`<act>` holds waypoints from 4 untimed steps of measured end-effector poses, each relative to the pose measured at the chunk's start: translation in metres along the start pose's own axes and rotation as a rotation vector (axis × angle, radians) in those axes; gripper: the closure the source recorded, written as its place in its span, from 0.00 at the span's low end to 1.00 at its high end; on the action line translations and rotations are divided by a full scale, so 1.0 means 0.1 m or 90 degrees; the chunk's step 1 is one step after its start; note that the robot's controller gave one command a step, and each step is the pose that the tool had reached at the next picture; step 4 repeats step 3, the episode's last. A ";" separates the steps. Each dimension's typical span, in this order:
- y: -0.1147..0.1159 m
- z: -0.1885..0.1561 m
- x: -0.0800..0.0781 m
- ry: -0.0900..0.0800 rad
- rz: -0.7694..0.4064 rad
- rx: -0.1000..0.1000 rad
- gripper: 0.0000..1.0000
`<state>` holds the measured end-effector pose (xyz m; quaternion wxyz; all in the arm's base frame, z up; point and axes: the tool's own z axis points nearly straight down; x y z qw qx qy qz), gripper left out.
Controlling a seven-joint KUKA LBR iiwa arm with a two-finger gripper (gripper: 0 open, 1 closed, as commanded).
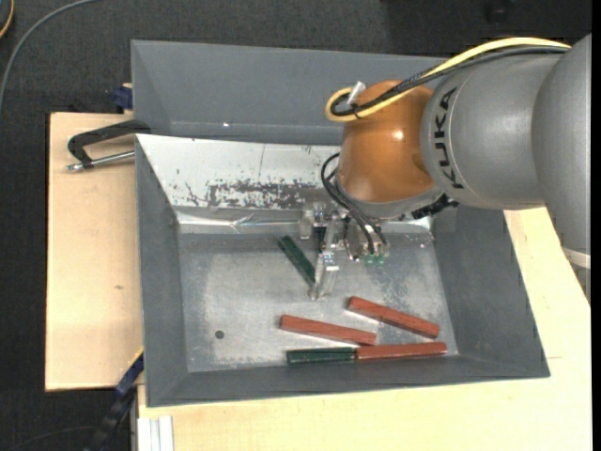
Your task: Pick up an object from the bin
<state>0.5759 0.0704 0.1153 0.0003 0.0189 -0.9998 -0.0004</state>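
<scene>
Slanted dark green stick [298,258] lies mid-bin, just left of the gripper [321,285]. Spread or pressed together? Cannot tell, and the orange cover [385,148] hides its upper part. Red sticks [392,317] lie near the front wall. The arm [507,130] reads KUKA.

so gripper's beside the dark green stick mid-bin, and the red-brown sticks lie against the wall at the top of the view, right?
Not the top. The camera view shows the red-brown sticks lying on the bin floor near the wall at the bottom of the view. The rest holds: the gripper is beside the dark green stick mid-bin.
</scene>
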 end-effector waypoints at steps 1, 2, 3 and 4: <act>0.05 0.46 -0.05 -0.001 0.055 -0.001 0.00; 0.04 0.44 -0.05 -0.001 0.055 -0.001 1.00; 0.18 -1.03 -0.09 -0.010 -0.016 -0.001 1.00; 0.18 -1.03 -0.09 -0.010 -0.016 -0.001 1.00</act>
